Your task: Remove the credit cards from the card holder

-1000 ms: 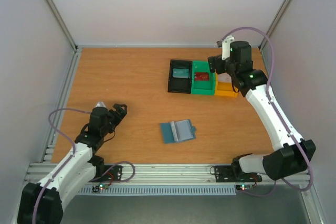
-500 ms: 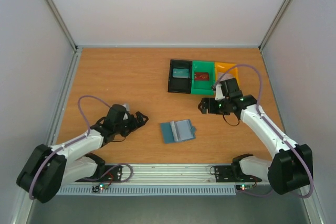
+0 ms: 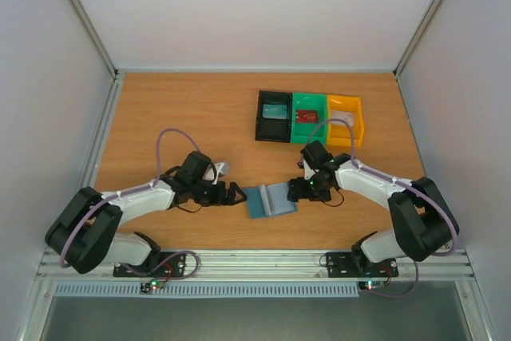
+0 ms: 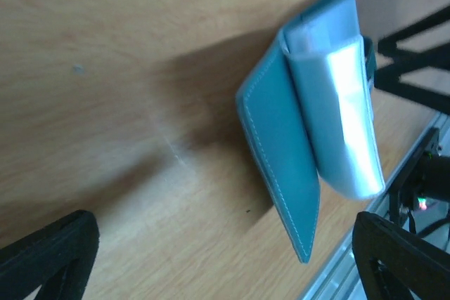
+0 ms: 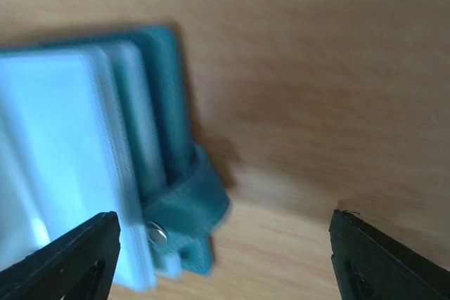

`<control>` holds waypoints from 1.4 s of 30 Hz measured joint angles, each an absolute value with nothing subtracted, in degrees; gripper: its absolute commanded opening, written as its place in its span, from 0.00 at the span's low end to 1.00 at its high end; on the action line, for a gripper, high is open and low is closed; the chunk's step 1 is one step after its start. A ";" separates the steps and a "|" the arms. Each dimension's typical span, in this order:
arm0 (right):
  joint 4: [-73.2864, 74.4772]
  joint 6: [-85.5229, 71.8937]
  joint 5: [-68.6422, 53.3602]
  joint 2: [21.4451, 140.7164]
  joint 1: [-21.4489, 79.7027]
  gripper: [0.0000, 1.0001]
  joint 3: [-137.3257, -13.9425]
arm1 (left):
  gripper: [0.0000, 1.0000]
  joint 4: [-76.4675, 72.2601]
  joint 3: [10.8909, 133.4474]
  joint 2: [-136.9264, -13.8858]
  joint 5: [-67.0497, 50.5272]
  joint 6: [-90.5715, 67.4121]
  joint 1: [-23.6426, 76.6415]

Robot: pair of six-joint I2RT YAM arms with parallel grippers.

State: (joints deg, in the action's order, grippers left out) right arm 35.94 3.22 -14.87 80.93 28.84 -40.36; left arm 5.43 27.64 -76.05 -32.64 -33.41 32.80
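Both arms dropped low, flanking card holder.

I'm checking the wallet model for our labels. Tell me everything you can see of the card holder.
The card holder is a small blue-grey bifold of soft, stitched material, lying open on the wooden table with paler inner pockets up and a snap strap at its right edge. Whether cards sit in the pockets cannot be told. The left gripper and right gripper flank it, fingers apart, neither gripping it.
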 measured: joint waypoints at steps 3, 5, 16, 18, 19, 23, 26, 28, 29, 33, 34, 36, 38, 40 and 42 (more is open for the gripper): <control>34.79 3.22 -14.83 83.18 30.00 0.78 -41.85 | 0.91 5.45 28.29 -78.00 -34.00 -31.44 34.26; 34.41 3.20 -14.70 83.96 30.59 0.75 -42.26 | 0.89 4.40 29.23 -79.66 -34.13 -30.48 35.77; 33.10 1.50 -14.00 87.31 36.40 0.51 -44.64 | 0.74 -2.37 31.59 -85.19 -36.05 -29.08 39.90; 32.97 1.28 -14.13 87.68 37.19 0.50 -44.91 | 0.73 -3.03 31.68 -85.21 -36.40 -29.08 40.05; 32.99 1.19 -14.22 87.79 37.56 0.49 -44.97 | 0.73 -3.27 31.73 -85.21 -36.53 -29.08 40.10; 33.41 0.99 -14.83 87.81 38.39 0.46 -45.63 | 0.76 -4.21 31.77 -85.21 -36.86 -29.08 40.49; 33.41 0.97 -15.70 87.81 38.87 0.46 -46.15 | 0.78 -4.27 31.77 -85.21 -36.75 -29.08 40.64; 33.43 0.97 -16.51 87.90 39.59 0.45 -46.57 | 0.77 -4.25 31.77 -85.21 -36.36 -29.10 40.64; 33.41 0.99 -16.82 87.99 40.10 0.44 -46.83 | 0.76 -4.23 31.77 -85.21 -35.99 -29.10 40.64; 33.41 1.06 -17.98 88.03 41.93 0.43 -47.72 | 0.65 -4.10 31.77 -85.23 -34.41 -29.54 40.64; 33.32 1.06 -18.24 88.03 42.19 0.43 -47.79 | 0.60 -4.08 31.77 -85.25 -34.09 -29.54 40.64; 33.39 1.06 -18.52 88.03 42.39 0.43 -47.79 | 0.47 -4.03 31.79 -85.36 -33.65 -29.76 40.64; 33.39 1.06 -18.68 88.03 42.39 0.42 -47.79 | 0.34 -3.90 31.81 -85.69 -33.23 -29.87 40.62; 33.39 1.08 -18.68 87.94 42.39 0.42 -47.77 | 0.19 -3.86 31.83 -85.89 -32.86 -29.43 40.64; 33.39 1.08 -18.70 87.66 42.39 0.42 -47.77 | 0.07 -3.68 31.81 -85.89 -32.60 -29.91 40.64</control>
